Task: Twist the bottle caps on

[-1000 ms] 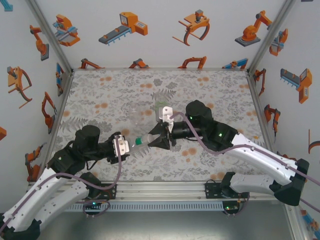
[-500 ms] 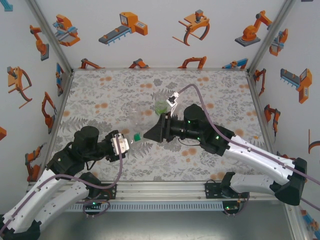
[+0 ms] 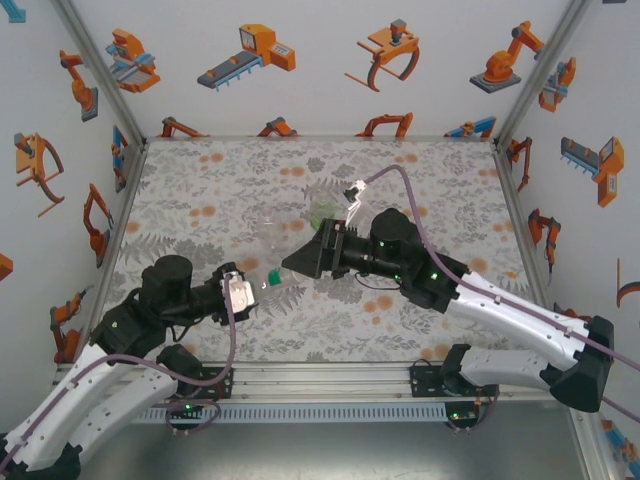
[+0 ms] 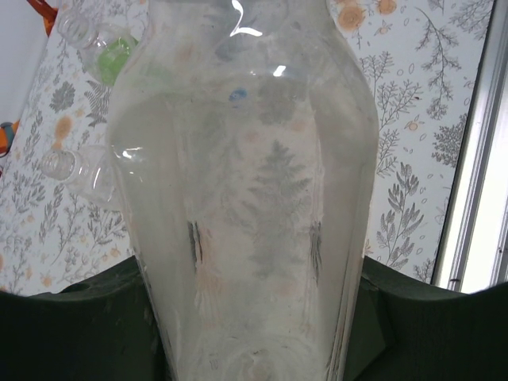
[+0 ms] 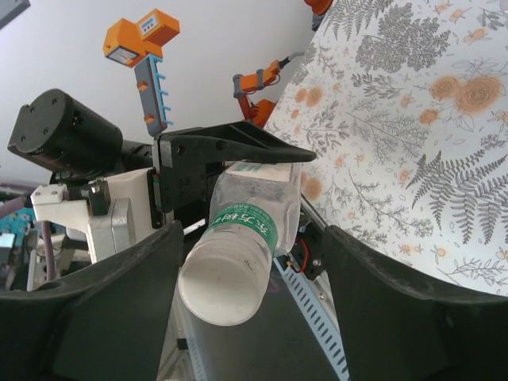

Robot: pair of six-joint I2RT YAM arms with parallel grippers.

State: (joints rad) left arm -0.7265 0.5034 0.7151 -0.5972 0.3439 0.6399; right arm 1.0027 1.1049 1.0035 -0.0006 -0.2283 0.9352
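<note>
My left gripper (image 3: 246, 291) (image 4: 254, 337) is shut on a colourless bottle (image 3: 266, 281) (image 4: 246, 190), held level with its neck toward the right arm. The bottle (image 5: 254, 198) has a green label band at the neck, and a white cap (image 5: 222, 284) sits on its mouth. My right gripper (image 3: 289, 267) (image 5: 252, 313) is open around that cap, with a gap on both sides. A green-tinted bottle (image 3: 321, 211) (image 4: 116, 55) and another colourless bottle (image 3: 268, 226) (image 4: 73, 163) are on the table beyond. A small blue spot (image 4: 236, 94) shows through the held bottle.
The flowered table mat (image 3: 440, 180) is walled in by white panels with robot pictures. A metal rail (image 3: 330, 378) runs along the near edge, between the arm bases. The right arm's cable (image 3: 385, 172) loops above its wrist.
The right gripper has rolled about its wrist and its jaws have opened off the white cap. The left gripper keeps hold of the bottle and has shifted slightly.
</note>
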